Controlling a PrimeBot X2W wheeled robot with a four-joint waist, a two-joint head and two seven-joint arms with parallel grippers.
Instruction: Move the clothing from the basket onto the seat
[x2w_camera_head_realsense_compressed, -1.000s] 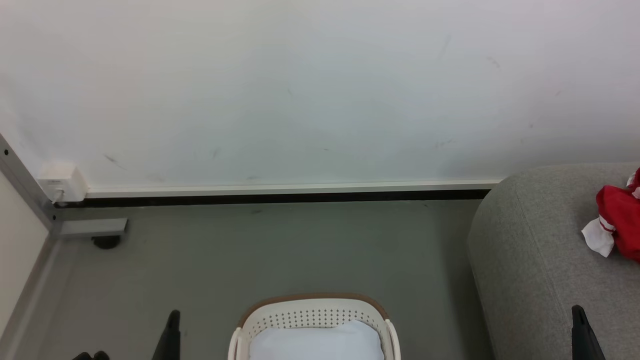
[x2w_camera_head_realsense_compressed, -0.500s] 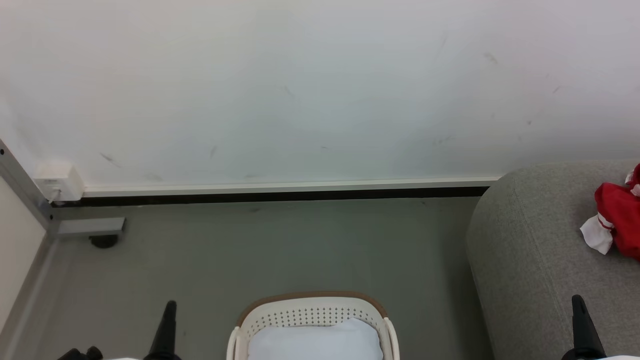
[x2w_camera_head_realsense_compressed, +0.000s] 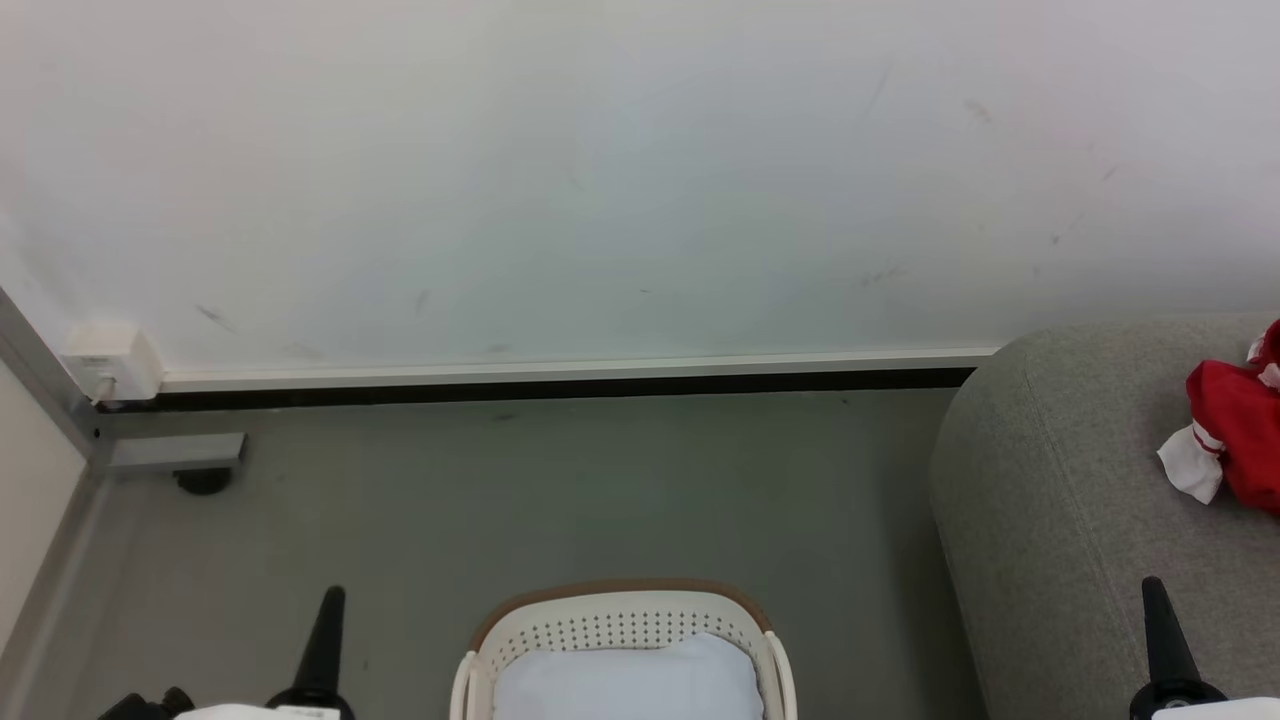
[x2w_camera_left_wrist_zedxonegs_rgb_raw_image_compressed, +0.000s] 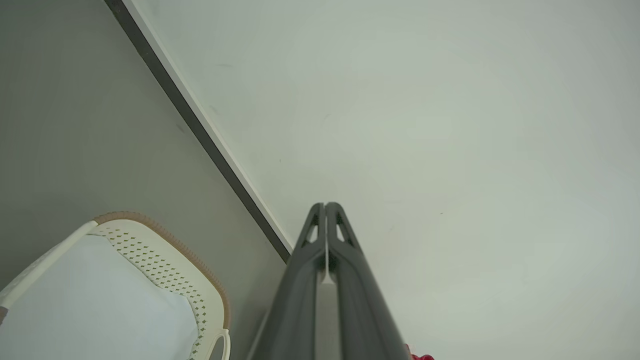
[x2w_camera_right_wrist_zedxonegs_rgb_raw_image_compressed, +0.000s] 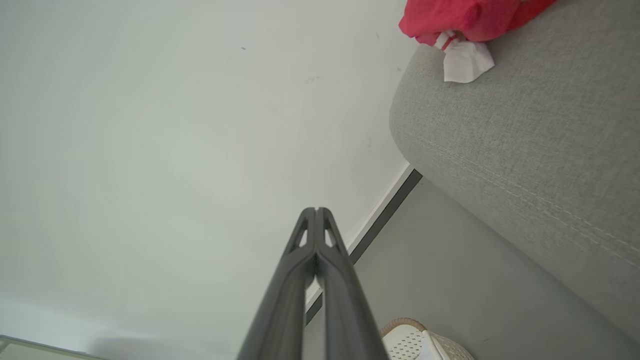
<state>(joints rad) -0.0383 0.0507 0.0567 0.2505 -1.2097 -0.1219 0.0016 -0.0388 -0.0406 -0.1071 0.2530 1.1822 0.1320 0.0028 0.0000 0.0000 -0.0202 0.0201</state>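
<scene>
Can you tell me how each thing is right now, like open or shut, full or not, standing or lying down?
left end effector: shut, holding nothing.
right end effector: shut, holding nothing.
basket: upright on the floor, a pale bundle inside.
clothing: crumpled, lying on the seat.
seat: bears the clothing, the rest of it bare.

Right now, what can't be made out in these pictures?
The basket: cut off by the head view's bottom edge; a pale covering hides whatever lies beneath it.
The clothing on the seat: cut by the head view's right edge and the right wrist view's top edge, so its count is unclear.
</scene>
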